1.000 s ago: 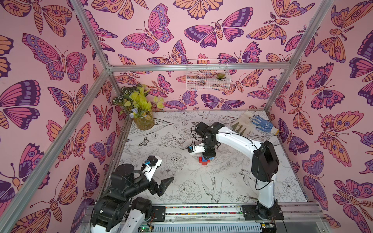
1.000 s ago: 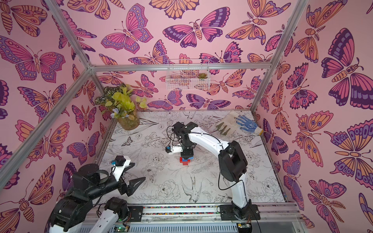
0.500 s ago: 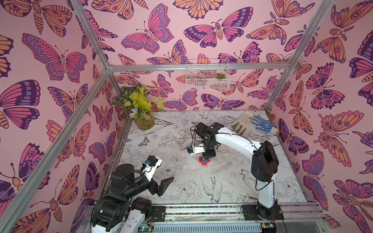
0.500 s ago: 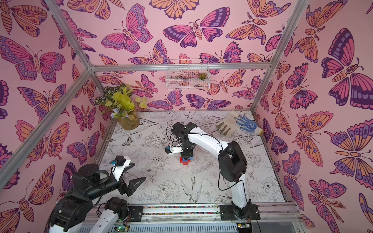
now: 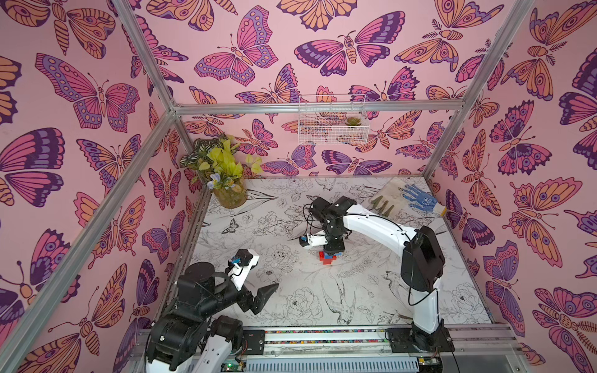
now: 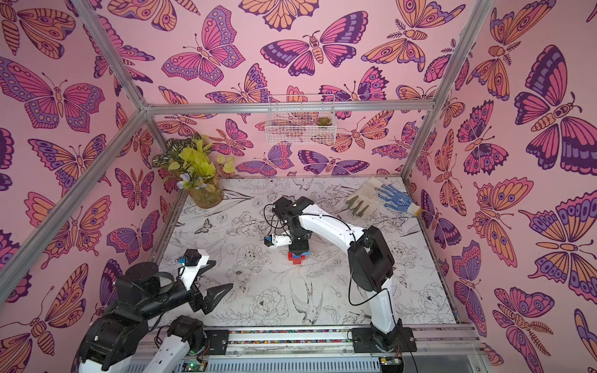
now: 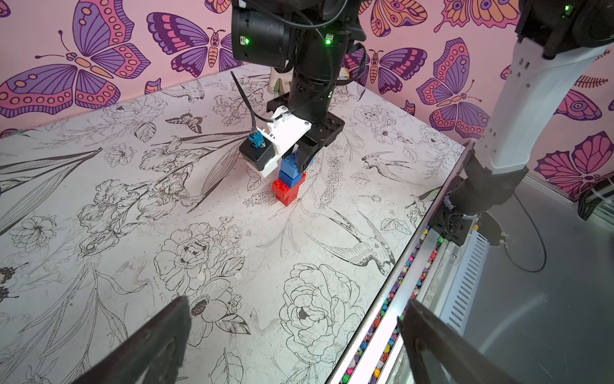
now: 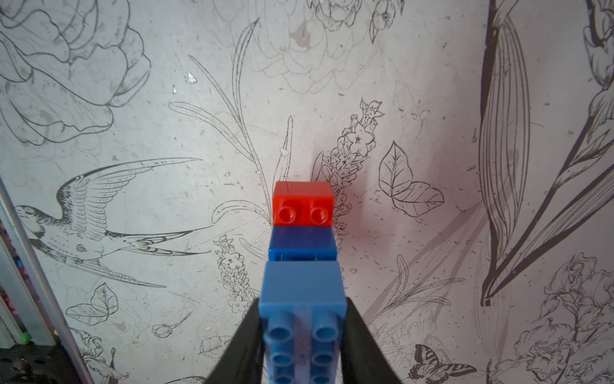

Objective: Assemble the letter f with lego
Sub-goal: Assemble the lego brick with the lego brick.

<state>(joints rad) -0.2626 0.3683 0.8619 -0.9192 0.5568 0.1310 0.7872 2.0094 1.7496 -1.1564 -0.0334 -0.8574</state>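
In both top views the right arm reaches from the near right edge to the middle of the table (image 5: 307, 290). Its right gripper (image 5: 334, 251) points straight down onto the lego stack (image 5: 328, 258), which stands upright at the table's centre, red below and blue above. The gripper body hides the top of the stack here, so the hold cannot be judged from above. The left gripper (image 6: 223, 274) hovers over the near left corner, well apart from the stack, its jaws spread wide with nothing between them. A potted plant (image 5: 227, 184) stands in the far left corner, gloves (image 5: 410, 198) lie in the far right corner, and a wire basket (image 5: 329, 121) hangs on the far wall. In the left wrist view that gripper's two black fingers (image 7: 159, 339) are wide apart and empty, with bare table between them. Beyond them the stack shows red bricks (image 7: 286, 192) at the bottom, a lower blue brick (image 7: 292, 178) on those, and a top blue brick (image 7: 289, 163) seated on that, with the right gripper's fingers down around it. In the right wrist view the black fingers (image 8: 360, 339) press on both long sides of the top blue brick, clamped tight on it, its studs facing the camera. Past it lies the lower blue brick, and beyond that a red brick juts out with two studs bare.
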